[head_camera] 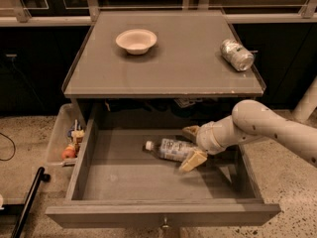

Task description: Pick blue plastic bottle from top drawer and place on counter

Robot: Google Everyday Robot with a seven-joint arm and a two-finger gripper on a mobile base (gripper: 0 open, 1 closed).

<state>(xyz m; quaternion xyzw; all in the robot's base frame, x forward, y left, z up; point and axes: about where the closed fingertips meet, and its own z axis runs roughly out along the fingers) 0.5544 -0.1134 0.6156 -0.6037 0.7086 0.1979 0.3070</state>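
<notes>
Straddling blue plastic bottle in top drawer: gripper, fingers spread wide, apparently not gripping.

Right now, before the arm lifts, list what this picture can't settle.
Camera view:
1. Bottle: its base end is hidden by the gripper, which sits open in the drawer astride it; contact can't be told.
2. Bottle label: print too small to read.
3. Drawer's back: shadowed under the counter.
4. Arm: cut off by the right edge.
5. Bin contents: too small, partly behind the drawer's side.
</notes>
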